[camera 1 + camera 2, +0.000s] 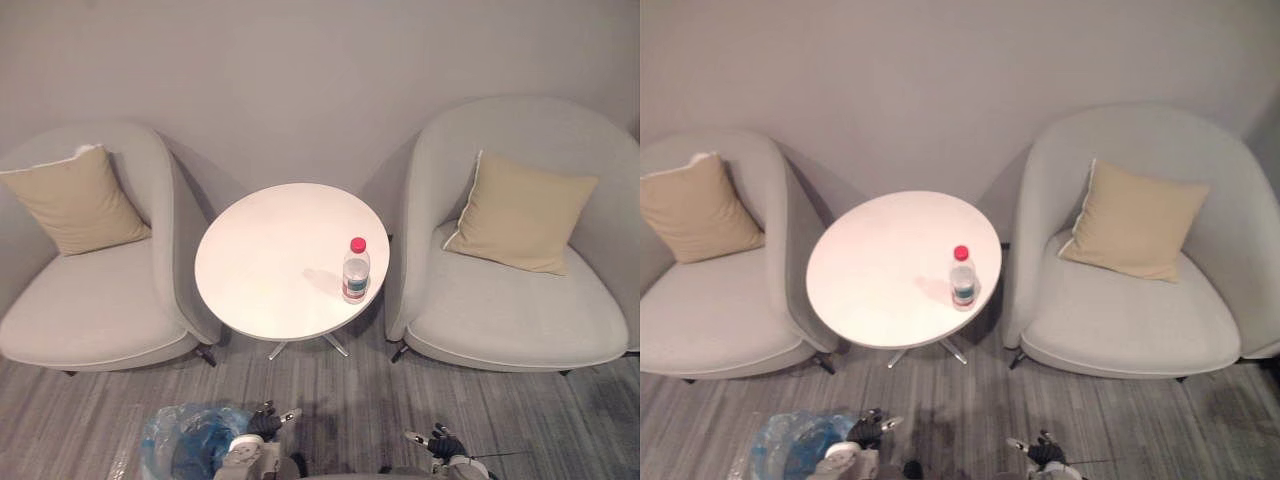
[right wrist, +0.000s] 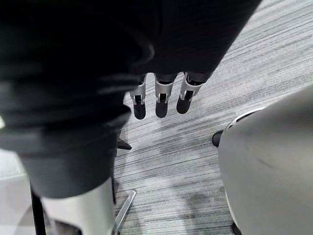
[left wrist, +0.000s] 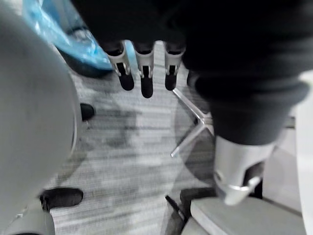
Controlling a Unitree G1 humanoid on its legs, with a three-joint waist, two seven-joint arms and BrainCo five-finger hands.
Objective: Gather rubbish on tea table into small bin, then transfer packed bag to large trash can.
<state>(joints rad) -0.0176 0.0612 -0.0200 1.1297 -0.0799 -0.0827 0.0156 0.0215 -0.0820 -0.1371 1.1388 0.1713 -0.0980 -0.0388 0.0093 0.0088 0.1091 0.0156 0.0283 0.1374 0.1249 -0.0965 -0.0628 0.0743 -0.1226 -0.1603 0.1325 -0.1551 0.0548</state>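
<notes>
Fingers [image 3: 141,68] straight on left hand [image 1: 262,425], right hand [image 1: 440,442] alike — hanging low

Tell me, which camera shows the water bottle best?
The left eye view: the red-capped bottle stands whole, upright on the round table. The right eye view shows the same; wrist views face carpet.

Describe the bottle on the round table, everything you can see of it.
The bottle is small, of clear plastic, with a red screw cap and a label band round its lower part. It stands upright with the cap on, near the edge of the round white table, on the side toward the right-hand armchair. Only the tabletop touches it. Whether it holds any liquid cannot be told.
</notes>
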